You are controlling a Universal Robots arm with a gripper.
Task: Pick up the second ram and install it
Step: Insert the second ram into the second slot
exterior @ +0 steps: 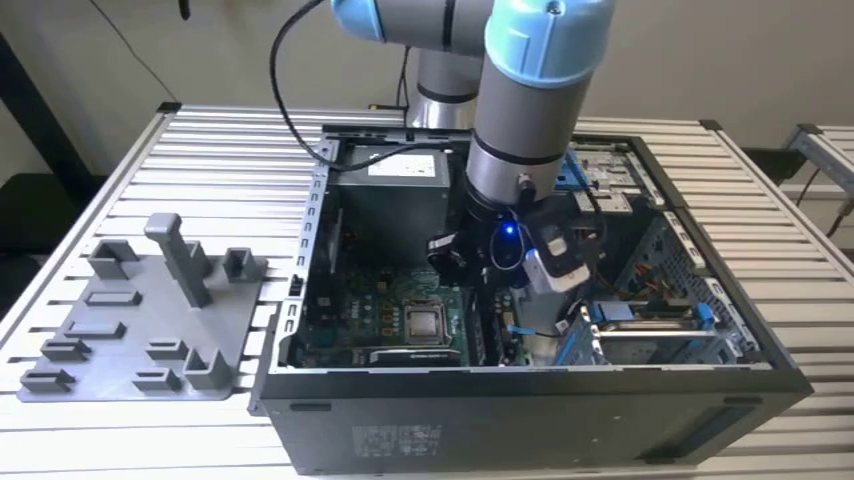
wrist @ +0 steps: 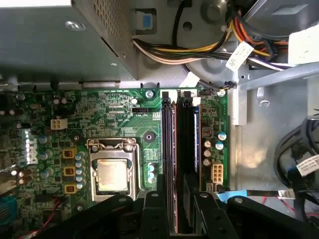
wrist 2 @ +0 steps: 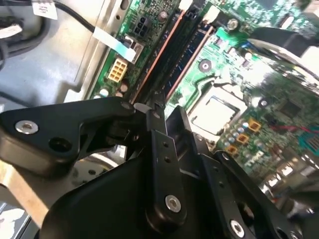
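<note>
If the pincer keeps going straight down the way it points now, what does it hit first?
Most likely the long black memory slots on the green motherboard, directly ahead of the pincer in both wrist views. How much gap remains is unclear.

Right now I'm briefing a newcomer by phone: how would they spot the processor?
Look into the open black computer case on the slatted table, down to the green motherboard on its floor. The processor sits beside the long black memory slots; it is the one square, shiny silver plate, in a metal frame.

Arm upright, hand (wrist: 172, 211) low, pointing straight down.
</note>
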